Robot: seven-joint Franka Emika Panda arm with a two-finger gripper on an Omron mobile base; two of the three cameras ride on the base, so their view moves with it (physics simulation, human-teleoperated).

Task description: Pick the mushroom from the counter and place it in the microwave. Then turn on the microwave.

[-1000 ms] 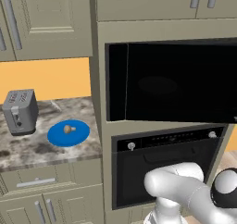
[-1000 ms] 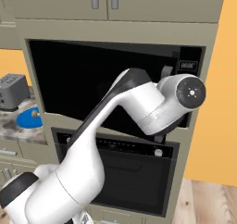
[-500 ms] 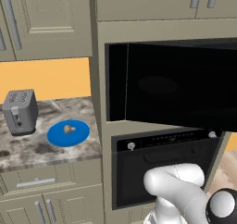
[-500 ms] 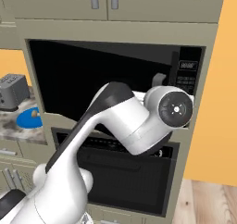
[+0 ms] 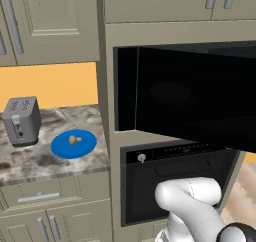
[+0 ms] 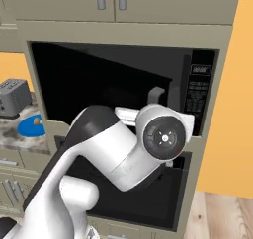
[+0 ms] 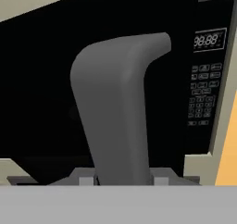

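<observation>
Beige cabinets (image 5: 55, 21), orange wall (image 5: 47, 86), wood floor (image 6: 222, 213), black oven (image 5: 175, 181), grey toaster (image 5: 21, 120).

A rendered home kitchen: beige cabinets (image 5: 50, 26) above a speckled marble-look counter (image 5: 30, 161) holding a grey toaster (image 5: 21, 120) and blue plate (image 5: 87, 145), beside a built-in black microwave (image 6: 200, 92) stacked over an oven (image 5: 175, 166).

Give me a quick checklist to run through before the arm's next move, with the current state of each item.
1. Microwave door swung open: ok.
2. Gripper closed around the door handle: cannot tell, its tips are hidden at the frame's bottom.
3. Mushroom on the blue plate, unpicked: ok.
4. Toaster standing apart from the plate: ok.
5. Keypad unblocked: ok.
</observation>
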